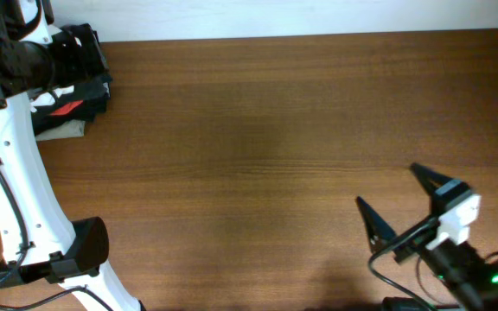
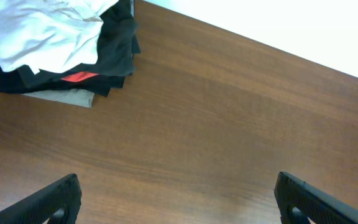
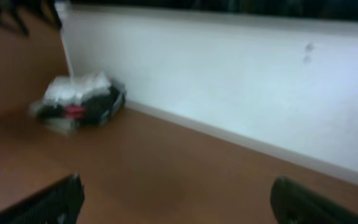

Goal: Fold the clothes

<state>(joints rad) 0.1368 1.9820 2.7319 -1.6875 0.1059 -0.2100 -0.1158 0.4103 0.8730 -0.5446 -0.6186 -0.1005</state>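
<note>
While the table [image 1: 266, 130] lies bare across its whole middle, everything I care about is crammed into the far-left corner. I've got a small heap there: a grey-beige garment [image 2: 67, 96] at the bottom, a black garment [image 2: 114, 53] with a red patch over it, and the clothes [image 2: 42, 34], white and rumpled, sitting on top.

Left arm [image 1: 7, 164] is the one for this, no contest. Its left gripper [image 2: 179, 199] has its jaws spread wide with nothing between them, and from its own camera the white cloth lies ahead and off to the left of the jaws, apart from them, no contact. My right gripper [image 1: 409, 203] is down at the near-right edge, jaws also splayed and empty, well apart from the heap with the whole table between.

Long axis of the white piece? I can't call it; it's bunched.

Views differ here: overhead, the left arm hides the white cloth almost entirely, I only catch black, a sliver of red, bits of white and the grey-beige garment. The left wrist view shows the stacking plainly. The right wrist view is blurred, but gives the heap [image 3: 79, 99] sitting right against the wall [image 3: 229, 81].
</note>
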